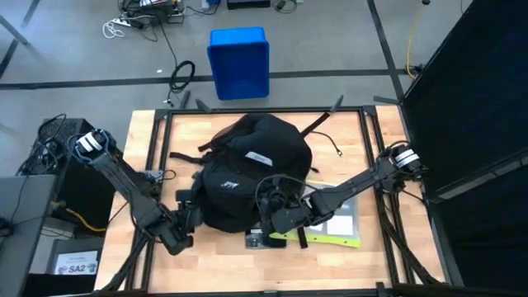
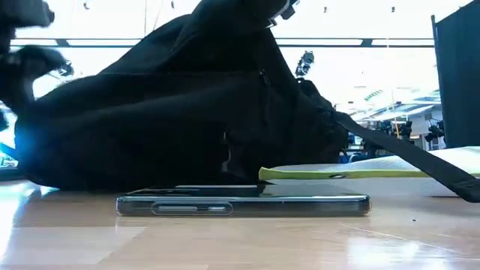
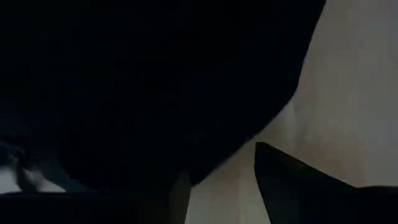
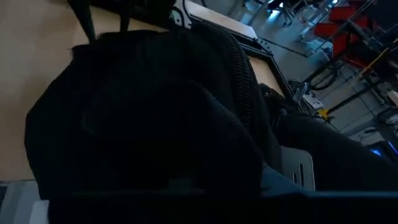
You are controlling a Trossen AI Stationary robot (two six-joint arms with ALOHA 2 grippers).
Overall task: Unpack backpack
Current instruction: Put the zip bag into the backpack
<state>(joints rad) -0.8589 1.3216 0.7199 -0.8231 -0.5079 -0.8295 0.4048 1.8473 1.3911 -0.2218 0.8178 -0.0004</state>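
At the backpack (image 1: 247, 169), right gripper up against the fabric, left one beside it, finger states impossible to tell.

You had even, bright overhead light on the table (image 1: 157, 140). The low view was backlit by glaring windows, so the backpack (image 2: 187, 112) read as a silhouette. Both wrist views were dim and blurred, the left one almost black.
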